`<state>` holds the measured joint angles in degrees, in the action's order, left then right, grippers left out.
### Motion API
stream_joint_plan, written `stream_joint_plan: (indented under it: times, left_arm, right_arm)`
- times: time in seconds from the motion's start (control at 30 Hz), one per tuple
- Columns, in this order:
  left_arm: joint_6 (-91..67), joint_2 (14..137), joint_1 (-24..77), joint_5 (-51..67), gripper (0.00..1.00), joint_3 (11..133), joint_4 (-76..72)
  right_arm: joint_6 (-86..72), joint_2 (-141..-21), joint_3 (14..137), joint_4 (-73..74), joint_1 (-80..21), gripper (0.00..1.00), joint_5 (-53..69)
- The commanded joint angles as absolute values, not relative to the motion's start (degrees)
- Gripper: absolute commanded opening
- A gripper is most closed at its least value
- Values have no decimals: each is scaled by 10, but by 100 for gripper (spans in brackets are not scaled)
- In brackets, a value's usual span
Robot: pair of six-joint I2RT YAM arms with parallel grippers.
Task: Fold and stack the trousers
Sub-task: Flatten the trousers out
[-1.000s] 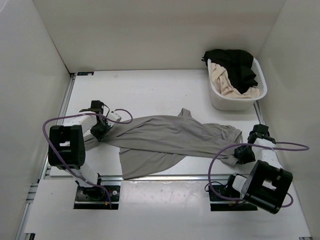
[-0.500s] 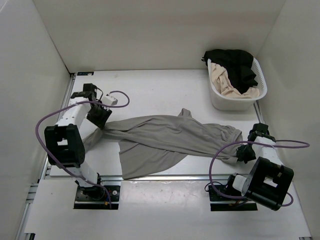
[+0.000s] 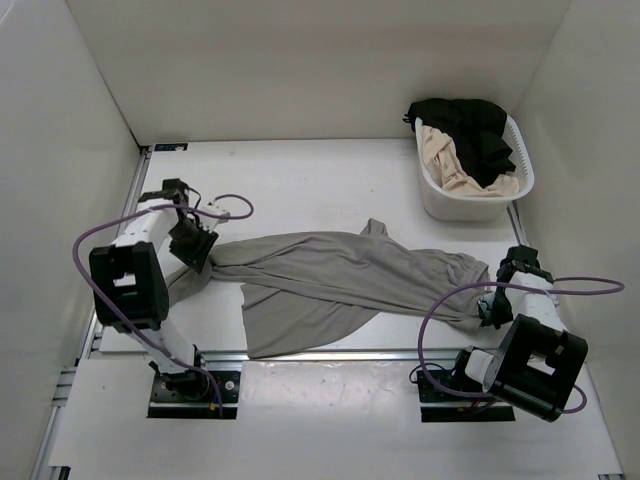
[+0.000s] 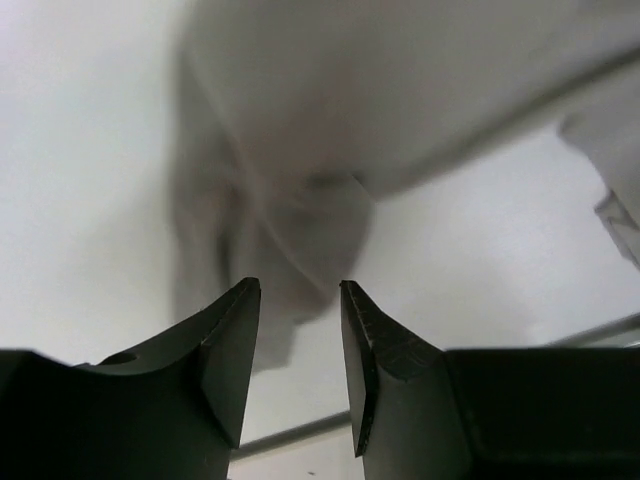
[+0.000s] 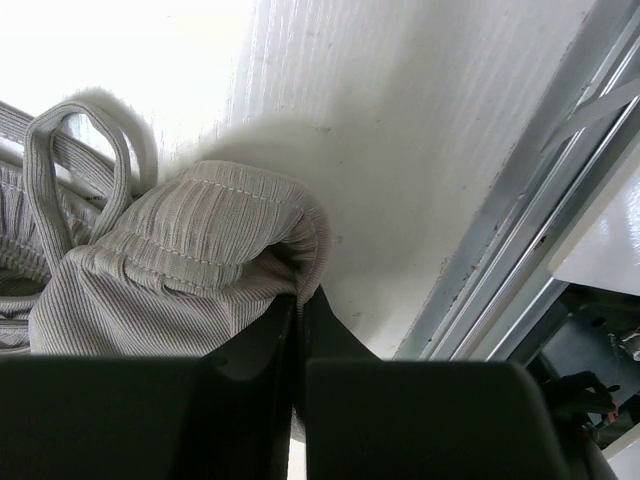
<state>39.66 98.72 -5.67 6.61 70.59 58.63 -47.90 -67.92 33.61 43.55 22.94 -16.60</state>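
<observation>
The right gripper is clamped shut on the trousers. Its jaws are pressed together, with the ribbed waistband pinched at their tips. It sits at the right edge of the table, towards the front. The left gripper stands open, with a clear gap between its fingers and nothing in it. It hangs over the table's left side, just above the end of a trouser leg, which its wrist view shows only as a grey blur beyond the jaws. Whether a fingertip touches the cloth there cannot be told.

The table is white, with pale walls on three sides. The trousers lie wrinkled across its middle, stretched from the left side to the right edge. One leg runs long to the left, the other spreads towards the table's front edge, and a small peak of cloth points to the back. A white basket stands in the table's far right corner, apart from the trousers. In it a black garment lies over a beige garment. A cord loop rests on the table beside the waistband. A metal rail runs along the table's edge by the right gripper.
</observation>
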Motion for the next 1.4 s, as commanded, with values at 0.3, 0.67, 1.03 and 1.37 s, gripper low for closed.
stream_joint_plan:
  times: [0.3, 0.67, 1.03, 1.37]
  left_arm:
    - [343, 962, -61, 56, 51, 593, 512]
    - [310, 962, -61, 20, 46, 568, 434]
    - [330, 877, -85, 15, 14, 606, 452]
    - [380, 888, -132, 41, 14, 778, 513]
  right_arm:
    - [-469, -665, 344, 453, 234, 0, -185]
    - [-475, -644, 324, 454, 234, 0, -185]
    - [-475, -639, 324, 454, 239, 0, -190]
    - [-452, -628, 324, 454, 250, 0, -209]
